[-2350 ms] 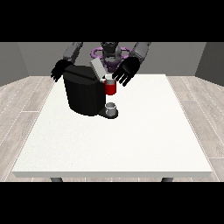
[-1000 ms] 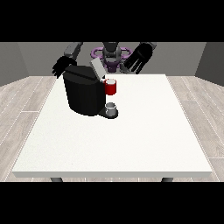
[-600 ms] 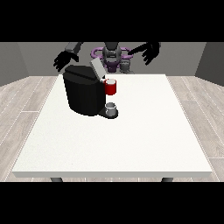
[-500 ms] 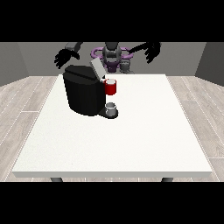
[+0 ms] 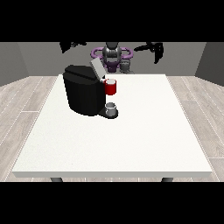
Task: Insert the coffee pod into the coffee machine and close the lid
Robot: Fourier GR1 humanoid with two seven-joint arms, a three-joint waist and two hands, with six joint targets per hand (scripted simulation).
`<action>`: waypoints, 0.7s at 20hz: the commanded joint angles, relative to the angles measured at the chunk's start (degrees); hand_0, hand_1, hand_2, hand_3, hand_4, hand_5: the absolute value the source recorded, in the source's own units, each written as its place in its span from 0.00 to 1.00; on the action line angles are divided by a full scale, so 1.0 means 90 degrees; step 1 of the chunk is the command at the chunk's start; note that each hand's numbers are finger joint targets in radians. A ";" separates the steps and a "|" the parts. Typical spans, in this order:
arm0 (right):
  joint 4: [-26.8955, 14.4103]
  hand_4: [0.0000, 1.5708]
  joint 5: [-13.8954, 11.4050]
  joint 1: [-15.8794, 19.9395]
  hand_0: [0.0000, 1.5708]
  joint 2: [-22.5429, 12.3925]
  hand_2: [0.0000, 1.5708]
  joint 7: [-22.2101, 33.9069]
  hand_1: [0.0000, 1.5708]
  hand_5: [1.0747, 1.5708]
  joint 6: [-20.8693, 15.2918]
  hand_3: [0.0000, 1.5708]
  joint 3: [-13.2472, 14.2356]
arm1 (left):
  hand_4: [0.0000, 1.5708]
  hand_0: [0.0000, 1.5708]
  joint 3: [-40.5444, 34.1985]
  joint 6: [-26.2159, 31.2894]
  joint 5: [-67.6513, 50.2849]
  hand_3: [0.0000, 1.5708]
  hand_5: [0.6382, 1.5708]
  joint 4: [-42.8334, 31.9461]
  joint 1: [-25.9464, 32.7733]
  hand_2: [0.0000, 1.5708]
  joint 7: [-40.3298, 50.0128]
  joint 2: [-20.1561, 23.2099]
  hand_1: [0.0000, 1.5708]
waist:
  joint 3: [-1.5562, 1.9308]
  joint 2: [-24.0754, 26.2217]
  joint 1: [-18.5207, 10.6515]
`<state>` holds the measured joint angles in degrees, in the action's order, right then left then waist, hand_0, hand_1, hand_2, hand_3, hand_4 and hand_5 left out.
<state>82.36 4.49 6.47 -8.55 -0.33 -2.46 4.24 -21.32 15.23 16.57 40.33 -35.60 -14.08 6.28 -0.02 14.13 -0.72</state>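
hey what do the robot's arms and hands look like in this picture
Both hands are black: the hand at the view's right is a dark shape with a thin black finger, and the hand at the view's left is partly cut off by the view's top. The torso between them is grey with purple rings at the shoulders. No cables or markings show.

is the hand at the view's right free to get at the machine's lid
Probably yes: the hand at the view's right is raised above the table's far edge, and nothing lies between it and the tilted-up lid.

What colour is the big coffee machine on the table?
The coffee machine is black, with a grey lid tilted up on top. The front view shows it best.
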 commanded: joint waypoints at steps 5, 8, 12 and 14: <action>0.0150 0.00 -0.0001 0.0350 0.00 -0.0191 0.00 0.0042 0.00 1.00 0.0397 0.00 -0.0136 | 0.09 0.00 0.0157 0.0242 -0.0433 0.00 1.00 0.0566 0.0894 0.00 -0.0253 -0.0536 0.00 | 0.0003 -0.0146 -0.0600; 0.0301 0.00 -0.0239 0.0796 0.00 -0.0051 0.00 0.0369 0.00 1.00 0.0220 0.00 -0.0406 | 0.00 0.00 -0.0007 0.0339 -0.0802 0.00 1.00 0.0862 0.0757 0.00 0.0043 -0.0404 0.00 | 0.0001 -0.0359 -0.0595; 0.0281 0.14 -0.0433 0.0771 0.00 0.0004 0.00 0.0344 0.00 1.00 0.0331 0.00 -0.0606 | 0.13 0.00 0.0453 0.0148 -0.0852 0.00 1.00 0.1574 0.1232 0.00 0.0245 -0.0677 0.00 | 0.0003 -0.0352 -0.0610; 0.0014 0.00 -0.0342 0.1276 0.00 0.0006 0.00 0.0398 0.00 1.00 0.0306 0.00 -0.0433 | 0.07 0.00 0.0439 0.0195 -0.1017 0.00 1.00 0.1832 0.0988 0.00 0.0534 -0.0588 0.00 | 0.0003 -0.0650 -0.0790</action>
<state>83.45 2.10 14.56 -9.62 2.89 0.36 1.19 -18.46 17.67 8.77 52.50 -27.08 -10.95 1.50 0.01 11.11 -7.22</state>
